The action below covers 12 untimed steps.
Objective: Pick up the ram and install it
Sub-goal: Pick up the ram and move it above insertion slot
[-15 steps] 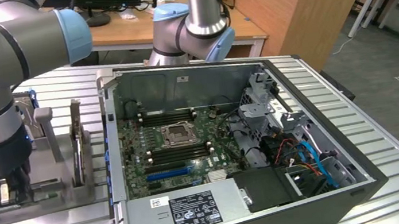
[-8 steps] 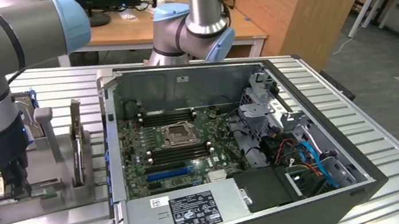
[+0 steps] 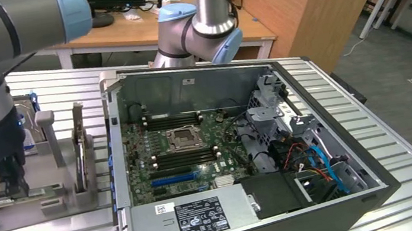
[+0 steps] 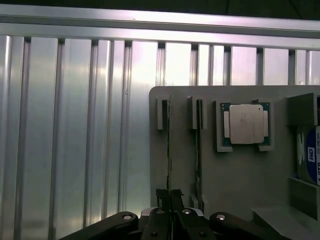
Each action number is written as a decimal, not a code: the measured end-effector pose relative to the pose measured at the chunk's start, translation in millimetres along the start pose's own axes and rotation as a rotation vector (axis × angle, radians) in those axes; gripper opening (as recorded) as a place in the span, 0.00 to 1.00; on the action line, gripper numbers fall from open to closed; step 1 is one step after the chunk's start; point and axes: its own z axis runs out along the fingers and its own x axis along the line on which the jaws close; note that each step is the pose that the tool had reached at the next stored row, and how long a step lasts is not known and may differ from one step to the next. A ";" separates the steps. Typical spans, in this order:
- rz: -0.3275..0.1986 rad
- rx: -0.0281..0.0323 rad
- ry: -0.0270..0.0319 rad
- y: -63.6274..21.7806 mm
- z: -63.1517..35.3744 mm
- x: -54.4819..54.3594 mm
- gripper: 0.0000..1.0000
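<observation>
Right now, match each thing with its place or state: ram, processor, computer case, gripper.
Things:
1 ram
2 processor
3 computer case
4 gripper

Places or states:
A open, motherboard showing
B flat in a square recess of the grey holder
C close over the ram
D on edge in a holder slot

Pairs: 1-D, 2-B, 3-A, 4-C

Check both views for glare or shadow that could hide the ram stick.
Wrist view: strong glare streaks on the ribbed aluminium table; the thin green ram stick, edge-on in the grey holder tray, reads dark by the black gripper. Exterior view: the open black computer case is darkest inside its near corner on the exterior view's right.
</observation>
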 end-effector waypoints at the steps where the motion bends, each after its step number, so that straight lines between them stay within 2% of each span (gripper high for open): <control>1: 0.002 0.0001 0.0000 0.1 -2.9 -0.1 0.12; 12: 0.023 0.0004 -0.0007 1.1 -30.3 -0.5 0.12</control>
